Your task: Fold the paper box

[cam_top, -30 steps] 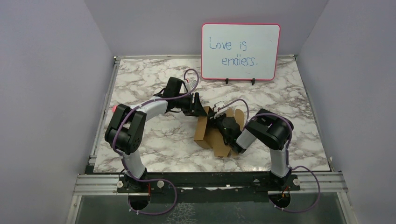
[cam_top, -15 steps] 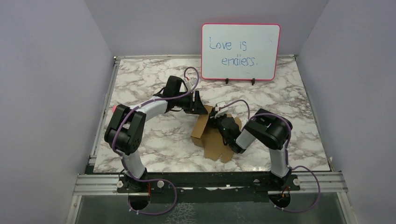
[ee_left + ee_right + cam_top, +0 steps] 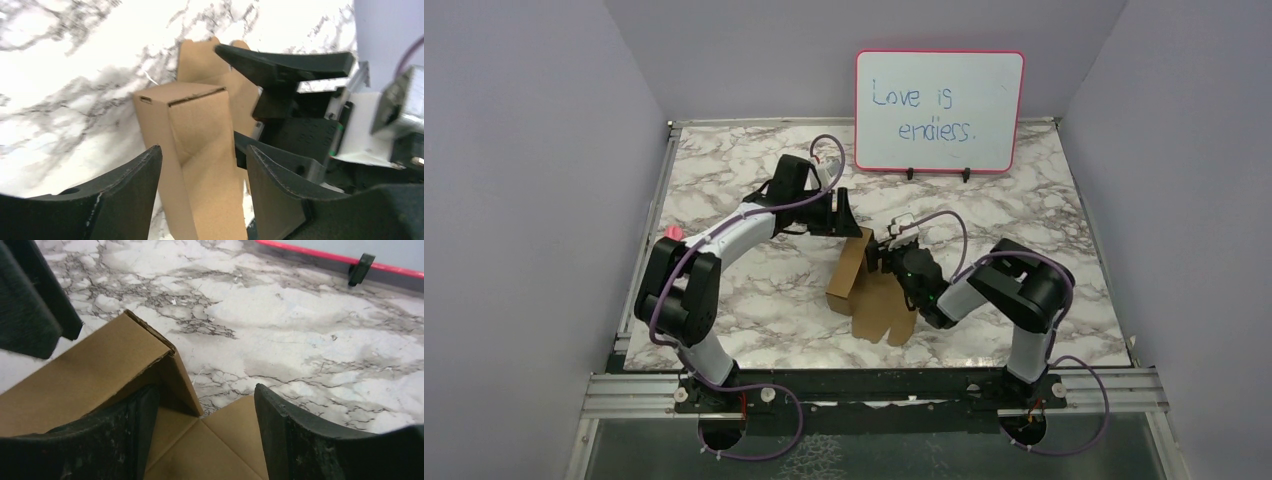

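Left hand point(image 3: 844, 216) is reaching in from the left over the far end of the paper box point(image 3: 869, 290), fingers apart. In the left wrist view that hand point(image 3: 202, 155) straddles the raised, folded-up section of the box point(image 3: 195, 125). Cardboard fills most of the gap between the fingers point(image 3: 125, 185); can't tell if either one is touching it.

The box is mid-counter point(image 3: 754, 290), slightly right of centre and partly formed. One long section stands up as a hollow wall on its left side. The rest lies flat, with flaps spread toward the near edge.

Right hand point(image 3: 886, 252) sits low on the box's far right part, fingers also apart, facing the left hand. In the right wrist view the hand point(image 3: 205, 390) is over a flat creased panel. Its left finger point(image 3: 120, 440) is tucked close under the raised wall point(image 3: 100, 370), and its right finger is off to the side over the flat sheet. It is not clamped on anything.

Pink-framed whiteboard point(image 3: 939, 112) stands at the back, well apart from the box.
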`<state>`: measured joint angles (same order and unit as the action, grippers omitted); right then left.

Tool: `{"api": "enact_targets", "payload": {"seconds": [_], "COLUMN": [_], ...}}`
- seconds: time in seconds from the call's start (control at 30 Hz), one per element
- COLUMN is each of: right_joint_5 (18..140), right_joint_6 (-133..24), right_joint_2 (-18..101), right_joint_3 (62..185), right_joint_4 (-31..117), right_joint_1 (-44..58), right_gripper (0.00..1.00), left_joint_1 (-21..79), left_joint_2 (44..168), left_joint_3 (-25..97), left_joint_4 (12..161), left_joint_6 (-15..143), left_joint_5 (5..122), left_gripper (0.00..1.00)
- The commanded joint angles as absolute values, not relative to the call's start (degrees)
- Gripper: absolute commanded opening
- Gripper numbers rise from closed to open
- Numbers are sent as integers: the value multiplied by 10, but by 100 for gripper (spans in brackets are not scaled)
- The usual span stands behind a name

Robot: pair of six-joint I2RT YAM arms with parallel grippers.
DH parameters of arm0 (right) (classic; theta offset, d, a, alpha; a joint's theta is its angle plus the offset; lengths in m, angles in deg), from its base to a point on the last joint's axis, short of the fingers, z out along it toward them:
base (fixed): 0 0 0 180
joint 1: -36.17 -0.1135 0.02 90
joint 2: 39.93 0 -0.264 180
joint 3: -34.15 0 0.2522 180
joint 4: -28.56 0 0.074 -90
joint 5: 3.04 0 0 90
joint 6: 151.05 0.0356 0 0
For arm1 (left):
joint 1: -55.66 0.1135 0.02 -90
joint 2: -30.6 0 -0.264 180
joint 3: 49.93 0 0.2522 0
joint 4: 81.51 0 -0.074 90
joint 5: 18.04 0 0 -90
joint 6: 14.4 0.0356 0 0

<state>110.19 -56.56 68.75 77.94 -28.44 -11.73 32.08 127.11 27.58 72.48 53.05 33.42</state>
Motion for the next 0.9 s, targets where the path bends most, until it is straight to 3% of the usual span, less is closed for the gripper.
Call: {"api": "enact_targets", "payload": {"seconds": [0.0, 0.2, 0.4, 0.7, 0.87], "right_joint_5": [1126, 1151, 1233, 1296, 1407], "right_joint_6": [-566, -546, -527, -499, -372], "right_joint_2": [617, 539, 461, 330, 282], "right_joint_3": [758, 743, 728, 698, 681], "right_joint_4": [-252, -173, -96, -18, 45], "right_joint_1": [-120, -120, -120, -120, -120], "right_gripper": [77, 82, 99, 100, 100], "left_joint_1": [326, 326, 305, 170, 111], "left_joint_2": [1234, 1212, 1161, 1142, 1172], "left_joint_3": [301, 310, 317, 346, 376], "left_joint_4": [686, 662, 635, 558, 519], "left_joint_6": [567, 580, 585, 576, 564], "left_joint_5": [419, 480, 574, 791, 880], "left_gripper": [66, 69, 69, 72, 72]}}
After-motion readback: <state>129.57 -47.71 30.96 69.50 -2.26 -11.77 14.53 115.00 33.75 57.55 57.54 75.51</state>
